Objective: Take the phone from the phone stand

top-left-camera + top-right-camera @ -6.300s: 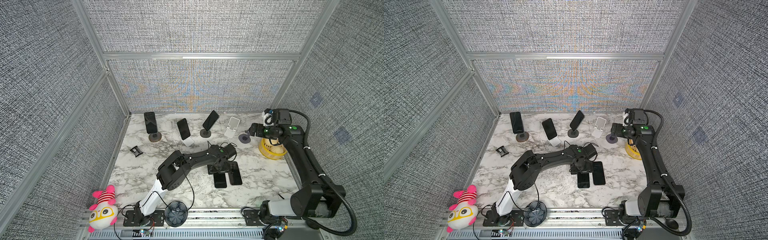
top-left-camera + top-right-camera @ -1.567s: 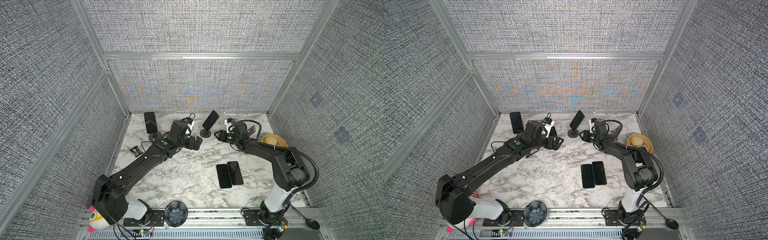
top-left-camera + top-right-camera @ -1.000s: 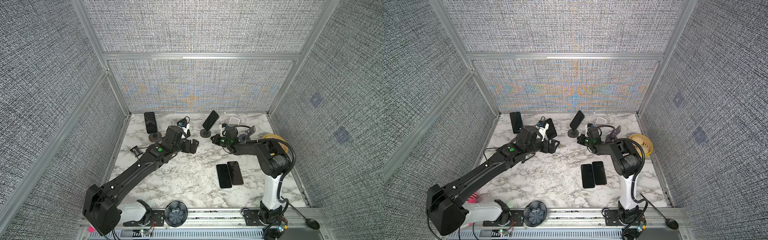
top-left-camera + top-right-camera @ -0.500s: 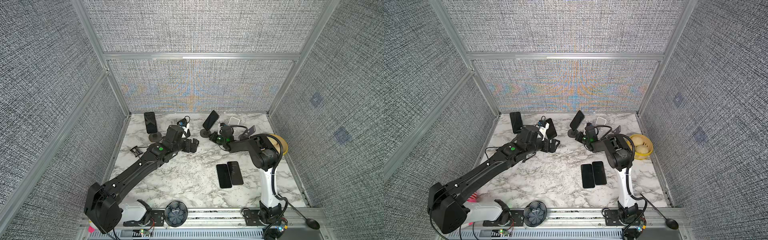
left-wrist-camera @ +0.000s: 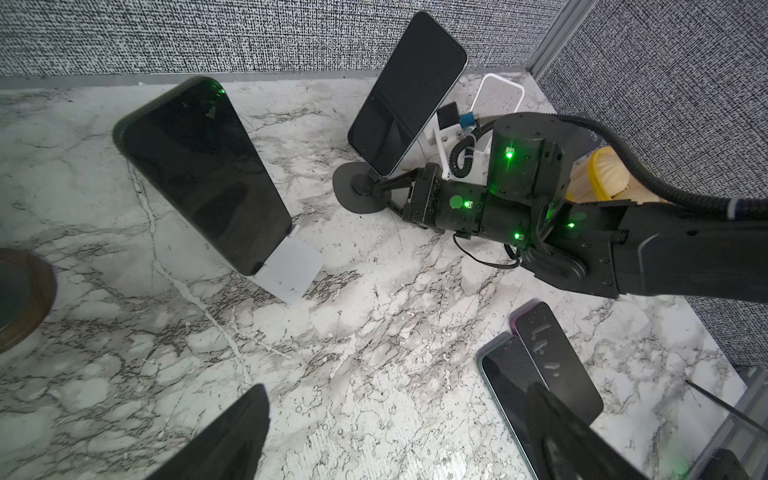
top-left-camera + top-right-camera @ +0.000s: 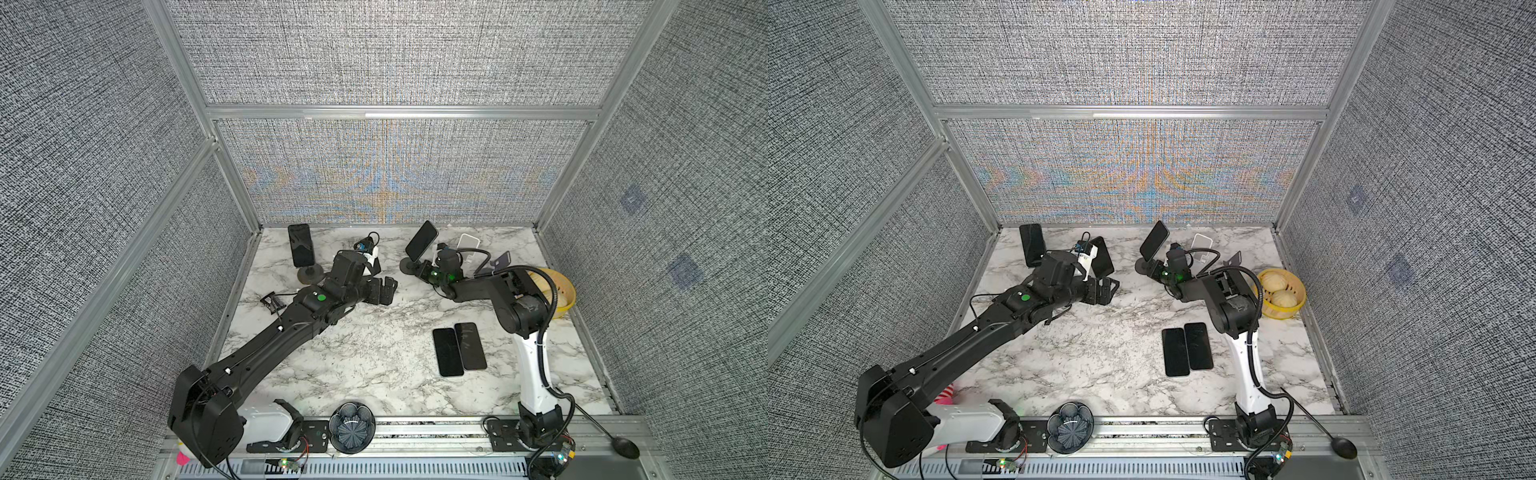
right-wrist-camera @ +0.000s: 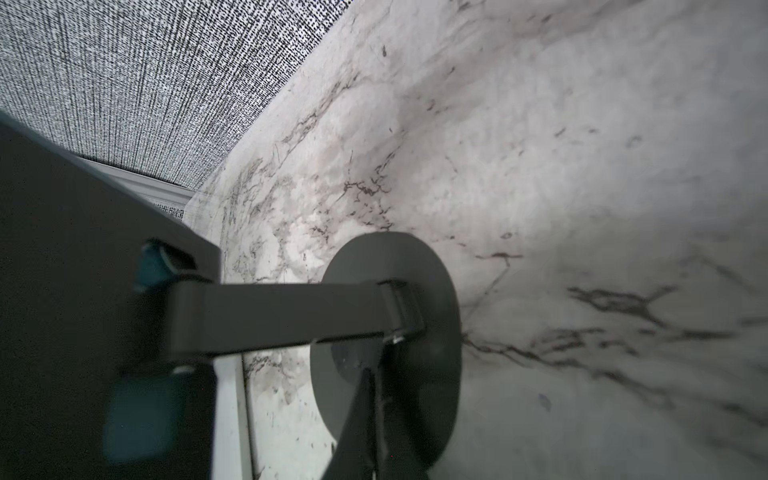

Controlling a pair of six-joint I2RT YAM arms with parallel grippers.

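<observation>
Two dark phones (image 6: 448, 352) flat; right pincer (image 5: 374, 186) closed at stand base (image 5: 351, 201).

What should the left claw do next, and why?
Probably ease the open left claw toward the tilted phone on the round stand: the shut right claw sits at that stand's base, seemingly bracing it, and the left claw holds nothing.

Polished-looking counter (image 6: 374, 332): smooth marble pattern, white w/ grey veins. All walls (image 6: 374, 62): rough woven cloth, grey. The frame rails (image 6: 399, 113): brushed metal. At 12 o'clock, phone (image 6: 422, 245): glossy black glass, reflective; its stand base (image 5: 349, 199): matt dark grey, smooth. At 11 o'clock, white stand (image 5: 291, 270): matt plastic. At 4 o'clock, flat phones (image 6: 447, 353): glossy, smudged. At 3 o'clock, bowl (image 6: 563, 291): yellow plastic, semi-gloss.
</observation>
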